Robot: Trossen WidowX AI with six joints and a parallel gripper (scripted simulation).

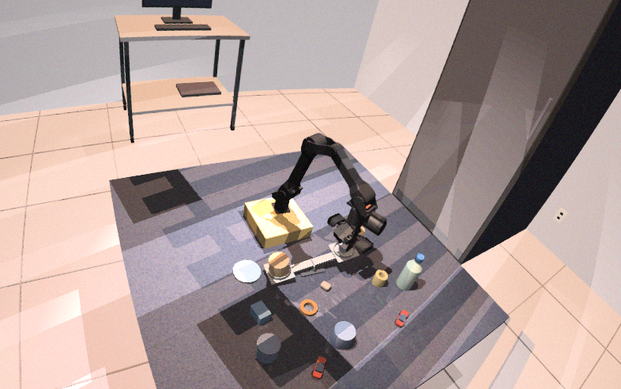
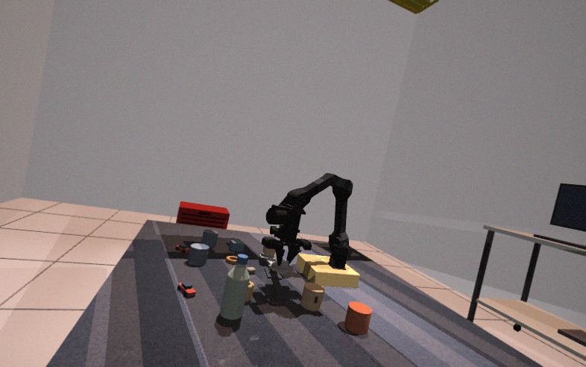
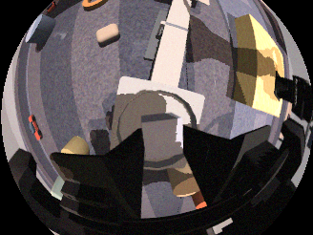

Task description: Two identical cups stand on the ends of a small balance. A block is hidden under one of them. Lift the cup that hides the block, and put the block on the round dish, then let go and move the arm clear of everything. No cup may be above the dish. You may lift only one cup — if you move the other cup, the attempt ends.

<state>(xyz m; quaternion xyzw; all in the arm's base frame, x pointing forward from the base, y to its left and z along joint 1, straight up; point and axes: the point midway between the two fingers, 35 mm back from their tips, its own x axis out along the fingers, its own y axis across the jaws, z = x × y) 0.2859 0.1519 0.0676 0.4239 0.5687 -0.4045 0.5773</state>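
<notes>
The grey block (image 3: 159, 140), flat-faced and squarish, with one side strip glowing white, is being gripped by the tool (image 1: 347, 247) (image 2: 284, 264) (image 3: 159, 131) above the round pan on the right end of the balance (image 1: 316, 263) (image 2: 282, 268) (image 3: 169, 62). The left end is being occupied by a tan cup (image 1: 278, 266) (image 2: 268, 251); the white dish (image 1: 246, 270) is lying just left of it.

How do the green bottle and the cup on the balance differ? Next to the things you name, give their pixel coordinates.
The bottle (image 1: 408, 276) (image 2: 234, 292) is pale green, while the cup (image 1: 279, 265) is tan. The bottle is taller and narrows to a blue cap; the cup has a broad flat top. The bottle stands on the mat, the cup on one end of the balance (image 1: 316, 262). Both are upright.
</notes>
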